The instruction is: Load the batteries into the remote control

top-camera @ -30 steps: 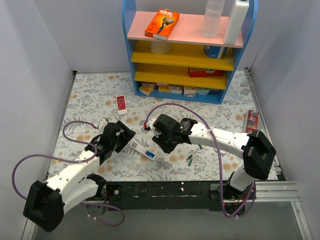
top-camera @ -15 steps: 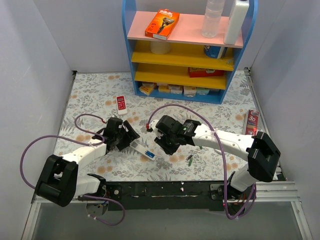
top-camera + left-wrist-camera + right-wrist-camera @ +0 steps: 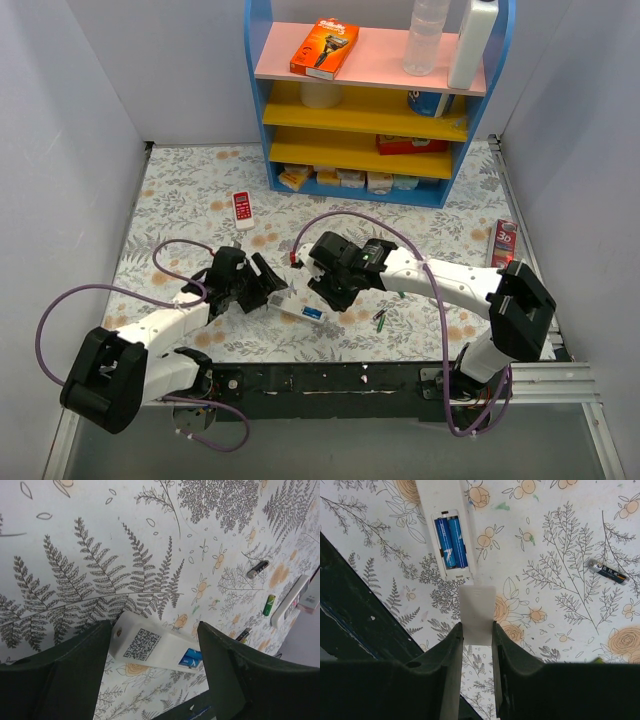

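The right gripper [image 3: 476, 628] is pinched on the white battery cover [image 3: 477, 611]. At twelve o'clock from it, almost touching, the remote [image 3: 438, 497] lies on the table with its bay open and two blue batteries [image 3: 451, 542] seated inside. A spare battery [image 3: 607, 571] lies at two o'clock. The left gripper [image 3: 154, 628] gapes wide astride the remote's other end, holding nothing. Loading looks done. Next, the cover needs lining up squarely and sliding home.

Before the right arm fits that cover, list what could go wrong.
1. The battery cover, pinched at one end by the right fingers, sits slightly askew to the open compartment of the remote control; it may jam against the batteries.
2. The left fingers look spread, not clamped, so the remote could slide when pushed.
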